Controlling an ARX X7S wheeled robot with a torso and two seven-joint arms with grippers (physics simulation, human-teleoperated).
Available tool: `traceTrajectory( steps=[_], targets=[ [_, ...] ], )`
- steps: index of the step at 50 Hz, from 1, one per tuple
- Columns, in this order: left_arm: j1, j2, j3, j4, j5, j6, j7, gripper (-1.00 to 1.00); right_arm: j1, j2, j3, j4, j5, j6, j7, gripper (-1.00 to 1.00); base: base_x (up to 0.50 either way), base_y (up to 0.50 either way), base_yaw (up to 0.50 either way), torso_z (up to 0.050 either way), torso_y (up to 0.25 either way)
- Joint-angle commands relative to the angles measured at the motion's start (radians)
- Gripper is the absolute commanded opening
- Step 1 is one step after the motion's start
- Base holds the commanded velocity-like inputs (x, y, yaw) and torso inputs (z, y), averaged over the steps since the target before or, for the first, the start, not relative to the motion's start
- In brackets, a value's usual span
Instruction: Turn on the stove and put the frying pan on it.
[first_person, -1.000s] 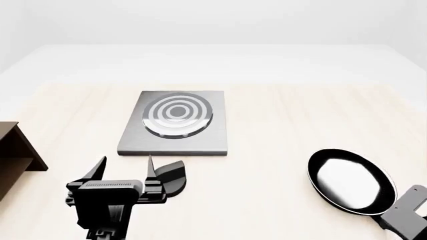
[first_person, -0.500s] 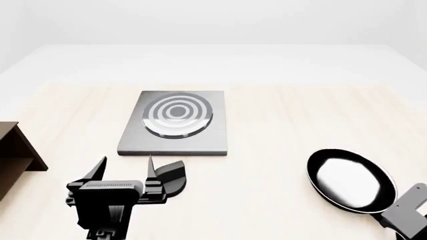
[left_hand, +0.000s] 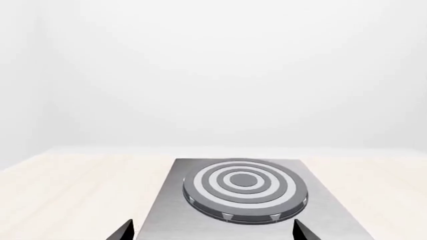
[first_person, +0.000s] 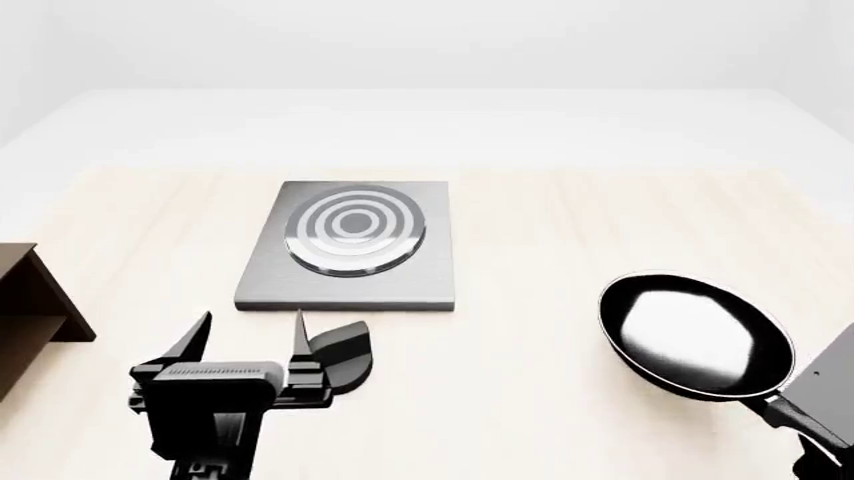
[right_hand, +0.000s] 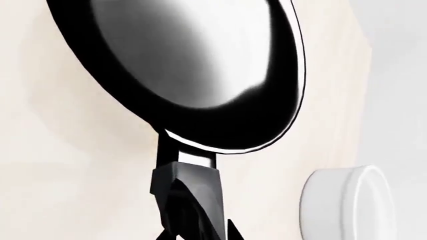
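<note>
Pan (first_person: 694, 345) at lower right, handle clamped by right gripper (right_hand: 193, 227); stove (first_person: 351, 245) lies up-left; left gripper (first_person: 247, 335) spread, empty.

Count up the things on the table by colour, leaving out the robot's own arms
Black: 2, the frying pan and the knob
Grey: 1, the stove
White: 1, the round dish
Dark brown: 1, the shelf
Total: 5

Nothing readable anywhere, honestly. No text, brand, number or sign on the stove (first_person: 350, 246), the pan (first_person: 695, 334) or the table (first_person: 547, 230). Just plain surfaces all round.
</note>
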Motion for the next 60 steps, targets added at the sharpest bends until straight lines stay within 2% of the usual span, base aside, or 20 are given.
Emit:
traceTrajectory(
  steps=[1,12,21,33,46,60],
  targets=[
    [-0.001,-0.003,0.001,0.004,-0.004,0.002,-0.003,1.00,0.157,0.059,0.045,-0.093,-0.060,0.058,-0.037,-1.00,0.00,0.00,0.00,0.000,0.000],
    [-0.001,-0.008,0.000,0.005,-0.008,0.006,-0.006,1.00,0.446,-0.019,-0.098,-0.139,-0.217,0.128,-0.189,-1.00,0.00,0.00,0.00,0.000,0.001],
    [0.000,-0.012,-0.001,0.008,-0.013,0.007,-0.008,1.00,0.587,-0.070,-0.165,-0.136,-0.303,0.129,-0.243,-1.00,0.00,0.00,0.00,0.000,0.001],
    [0.001,-0.016,-0.002,0.012,-0.021,0.008,-0.011,1.00,0.651,-0.157,-0.184,-0.093,-0.349,0.083,-0.222,-1.00,0.00,0.00,0.00,0.000,0.002],
    [0.004,-0.017,-0.001,-0.002,-0.024,0.022,-0.011,1.00,0.771,-0.353,-0.266,0.047,-0.395,-0.005,-0.224,-1.00,0.00,0.00,0.00,0.000,0.001],
    [0.005,-0.020,0.000,-0.009,-0.027,0.033,-0.012,1.00,0.891,-0.500,-0.342,0.146,-0.442,-0.057,-0.228,-1.00,0.00,0.00,0.00,0.000,0.002]
  ],
)
